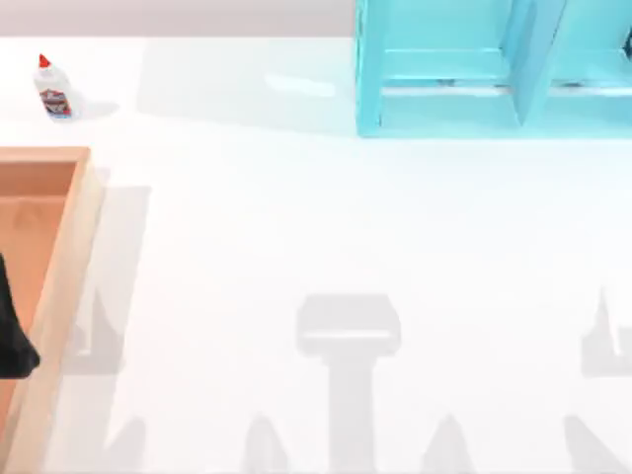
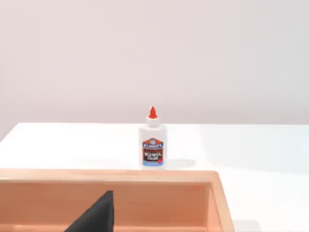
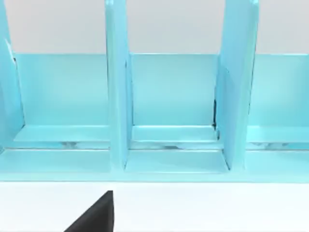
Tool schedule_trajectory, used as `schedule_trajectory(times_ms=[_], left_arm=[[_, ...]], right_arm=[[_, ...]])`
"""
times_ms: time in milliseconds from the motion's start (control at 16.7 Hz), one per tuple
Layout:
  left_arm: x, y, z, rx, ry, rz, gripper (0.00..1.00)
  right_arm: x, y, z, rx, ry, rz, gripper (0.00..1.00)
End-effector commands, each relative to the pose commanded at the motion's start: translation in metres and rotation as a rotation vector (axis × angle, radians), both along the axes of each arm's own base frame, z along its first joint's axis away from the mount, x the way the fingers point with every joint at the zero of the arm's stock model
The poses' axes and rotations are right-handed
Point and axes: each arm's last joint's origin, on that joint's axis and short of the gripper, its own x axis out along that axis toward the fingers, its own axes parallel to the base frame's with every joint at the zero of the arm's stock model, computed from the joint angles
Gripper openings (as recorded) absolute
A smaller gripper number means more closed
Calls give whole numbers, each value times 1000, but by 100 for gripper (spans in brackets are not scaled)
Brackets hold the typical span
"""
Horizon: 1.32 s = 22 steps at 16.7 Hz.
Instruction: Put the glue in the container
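The plain white table [image 1: 326, 257] carries three things: a small white glue bottle with a red cap [image 1: 51, 89] upright at far left, a shallow pale-rimmed wooden box [image 1: 59, 276] on the left edge nearer, and a turquoise-blue shelf unit with dividers [image 1: 494, 69] at far right.

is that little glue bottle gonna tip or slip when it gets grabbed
The glue stands upright, taller than its base, so a sideways nudge would probably topple it. Its white body looks smooth, so it may slip. It is small, so likely light, and if knocked flat it might roll on the table.
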Motion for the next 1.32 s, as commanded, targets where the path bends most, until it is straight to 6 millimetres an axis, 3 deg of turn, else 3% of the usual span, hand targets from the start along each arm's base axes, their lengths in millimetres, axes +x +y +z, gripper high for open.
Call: schedule_trajectory(times_ms=[240, 480, 660, 840, 960, 1140, 1320], left_arm=[[0, 0, 8, 0, -11, -4, 100], [10, 0, 45, 7, -26, -15, 100], [36, 2, 75, 13, 20, -18, 100], [84, 6, 91, 16, 116, -16, 100], [125, 10, 89, 16, 195, -15, 100], [190, 18, 66, 10, 312, -15, 100], [248, 27, 28, 3, 397, -16, 100]], right_arm=[[0, 0, 0, 0, 0, 0, 100], [0, 0, 0, 0, 0, 0, 100], [0, 0, 0, 0, 0, 0, 100], [0, 0, 0, 0, 0, 0, 100], [0, 0, 0, 0, 0, 0, 100], [0, 0, 0, 0, 0, 0, 100], [0, 0, 0, 0, 0, 0, 100]])
